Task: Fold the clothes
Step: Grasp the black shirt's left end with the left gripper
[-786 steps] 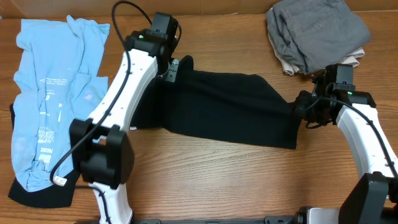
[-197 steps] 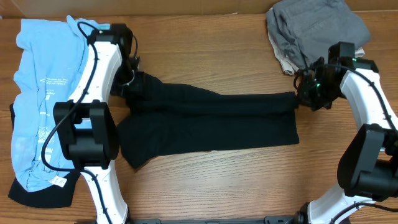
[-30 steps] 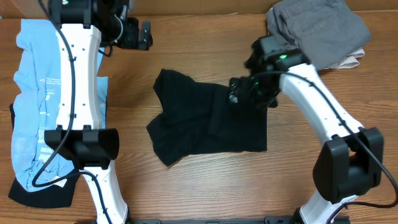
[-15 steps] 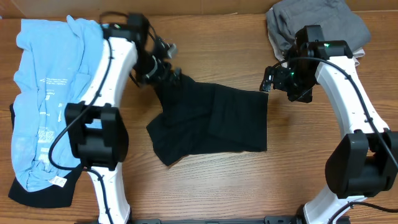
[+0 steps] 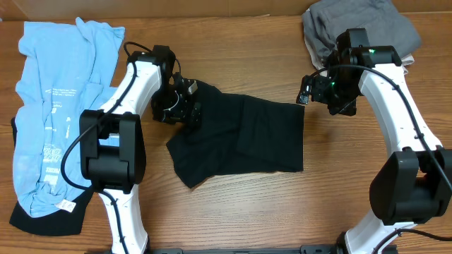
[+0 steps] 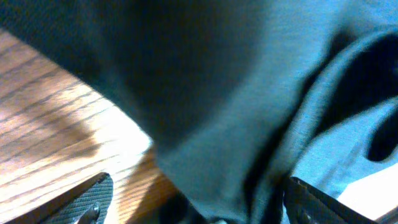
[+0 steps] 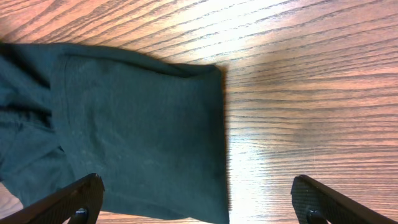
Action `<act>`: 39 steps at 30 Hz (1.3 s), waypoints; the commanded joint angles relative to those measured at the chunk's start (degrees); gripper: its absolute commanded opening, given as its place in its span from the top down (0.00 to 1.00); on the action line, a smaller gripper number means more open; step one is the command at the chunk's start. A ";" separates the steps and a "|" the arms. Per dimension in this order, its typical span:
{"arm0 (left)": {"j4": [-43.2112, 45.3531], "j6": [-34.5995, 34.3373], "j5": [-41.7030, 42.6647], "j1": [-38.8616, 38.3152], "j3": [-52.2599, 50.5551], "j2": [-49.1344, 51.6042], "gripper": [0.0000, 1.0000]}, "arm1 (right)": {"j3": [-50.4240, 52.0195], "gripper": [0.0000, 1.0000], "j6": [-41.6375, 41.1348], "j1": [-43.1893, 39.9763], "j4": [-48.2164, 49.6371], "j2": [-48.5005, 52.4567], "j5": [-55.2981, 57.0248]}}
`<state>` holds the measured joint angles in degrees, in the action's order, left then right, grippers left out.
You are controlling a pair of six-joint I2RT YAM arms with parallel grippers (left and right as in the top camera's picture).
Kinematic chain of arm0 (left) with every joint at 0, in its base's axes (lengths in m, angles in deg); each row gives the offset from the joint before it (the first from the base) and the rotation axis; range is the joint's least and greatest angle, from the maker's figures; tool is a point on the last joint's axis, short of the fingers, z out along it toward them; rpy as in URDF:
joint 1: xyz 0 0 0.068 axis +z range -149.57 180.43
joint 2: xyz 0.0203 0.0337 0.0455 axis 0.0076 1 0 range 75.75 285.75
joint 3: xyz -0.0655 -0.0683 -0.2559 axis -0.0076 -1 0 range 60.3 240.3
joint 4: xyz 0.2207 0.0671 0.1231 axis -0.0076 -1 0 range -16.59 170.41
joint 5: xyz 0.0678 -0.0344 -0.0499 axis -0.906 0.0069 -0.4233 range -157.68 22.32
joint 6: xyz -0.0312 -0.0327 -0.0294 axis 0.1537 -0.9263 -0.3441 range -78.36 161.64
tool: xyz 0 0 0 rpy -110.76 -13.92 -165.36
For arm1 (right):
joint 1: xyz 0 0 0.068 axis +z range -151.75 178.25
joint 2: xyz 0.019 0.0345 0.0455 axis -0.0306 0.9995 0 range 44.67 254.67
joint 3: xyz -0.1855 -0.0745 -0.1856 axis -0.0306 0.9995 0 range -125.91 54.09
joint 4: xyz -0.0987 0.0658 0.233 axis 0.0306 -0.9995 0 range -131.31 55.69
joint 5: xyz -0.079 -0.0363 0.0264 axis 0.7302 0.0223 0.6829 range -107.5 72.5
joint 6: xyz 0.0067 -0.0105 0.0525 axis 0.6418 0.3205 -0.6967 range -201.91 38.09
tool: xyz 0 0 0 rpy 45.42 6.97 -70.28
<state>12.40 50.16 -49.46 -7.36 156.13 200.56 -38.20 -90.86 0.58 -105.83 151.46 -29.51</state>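
Mid-fold: the left hand (image 5: 185,106) sits open on the black T-shirt (image 5: 247,134)'s bunched corner; the right hand (image 5: 311,90) hovers open. Next, I'd say, pinch that corner and fold across.

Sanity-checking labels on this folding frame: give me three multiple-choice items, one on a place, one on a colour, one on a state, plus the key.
1. Where on the table does the light blue tee lie?
A. on the right arm's side
B. on the left arm's side
C. in the middle

2. What colour is the folded T-shirt in the middle?
A. red
B. white
C. black

3. How is the right pincer?
A. open, holding nothing
B. shut on the light blue tee
C. shut on the T-shirt

Key:
1 B: the overhead view shows it spread along the edge beside the left arm.
2 C: it is plain black in the overhead and right wrist views.
3 A: in the right wrist view its fingertips stand wide apart, above the shirt's corner and bare wood.
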 commanded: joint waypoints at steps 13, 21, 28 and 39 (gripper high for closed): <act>14.14 -11.56 -10.56 -8.35 -11.28 -0.42 0.29 | -1.38 0.00 0.20 -0.20 1.81 -0.07 0.42; 15.98 -20.76 -22.40 -9.44 -12.00 -0.42 0.96 | -1.07 0.49 -0.26 0.22 1.49 -0.07 -0.55; 13.90 -20.76 -22.47 -5.88 -11.37 -0.46 0.96 | 5.40 0.96 -0.28 3.65 5.99 -0.07 -6.45; 10.80 -20.46 -22.47 -4.92 -10.51 -3.37 0.96 | 21.14 0.96 -3.17 10.60 23.71 -0.04 -13.11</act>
<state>23.74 30.77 -67.23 -12.97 147.02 196.98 -19.78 -92.17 10.13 -84.39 151.46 -40.79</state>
